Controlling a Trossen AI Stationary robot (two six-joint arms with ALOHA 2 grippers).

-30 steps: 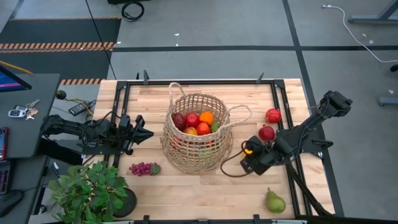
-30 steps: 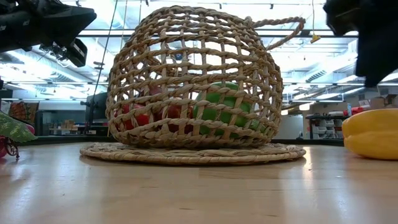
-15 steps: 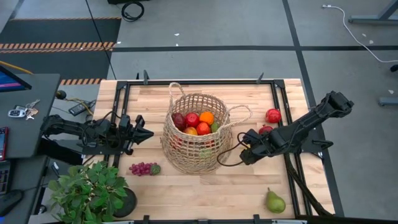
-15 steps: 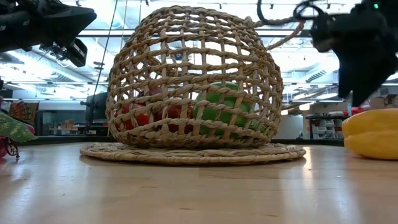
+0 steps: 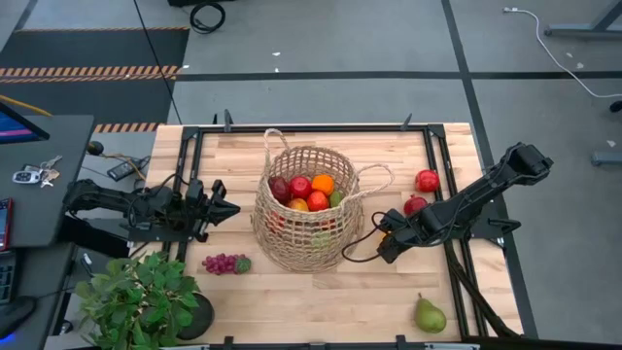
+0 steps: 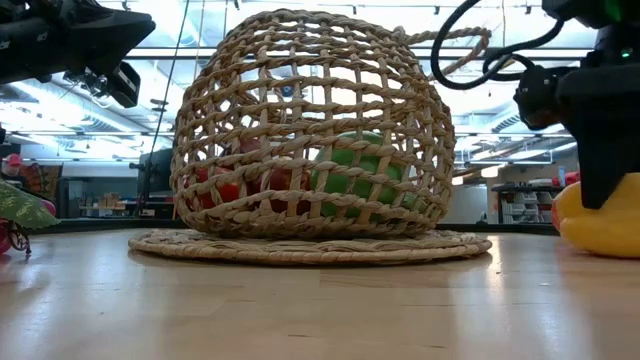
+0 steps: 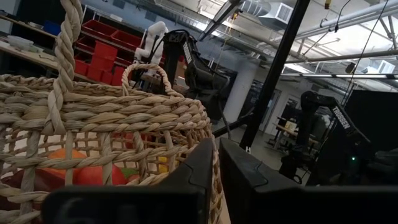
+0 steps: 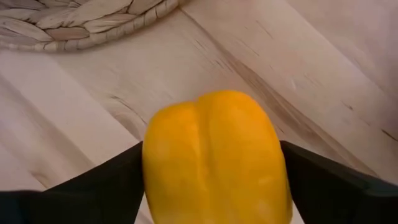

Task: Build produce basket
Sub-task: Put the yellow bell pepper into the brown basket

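Note:
The straw basket (image 5: 307,243) stands mid-table and holds red apples (image 5: 300,186), an orange (image 5: 323,183) and other produce. A yellow pepper (image 8: 214,158) lies on the table just right of the basket, and is also in the low view (image 6: 610,225). My right gripper (image 5: 389,238) points down over the pepper, open, with one finger on each side of it. My left gripper (image 5: 231,208) hangs shut beside the basket's left wall, holding nothing. My right gripper comes from above with its fingers (image 8: 118,174) close against the pepper's two long sides (image 8: 149,155). I cannot tell whether they touch. The pepper lies on the table on its side.
Two dark red fruits (image 5: 427,180) (image 5: 416,204) lie right of the basket. A pear (image 5: 430,314) is at the near right and purple grapes (image 5: 224,262) at the near left. A potted plant (image 5: 146,297) fills the near left corner. The basket's right handle (image 5: 374,180) loops out close to my right arm.
My right gripper has come down from above the table until its fingers stand on either side of the yellow pepper. It has also shifted a little. The pepper has stayed where it was.

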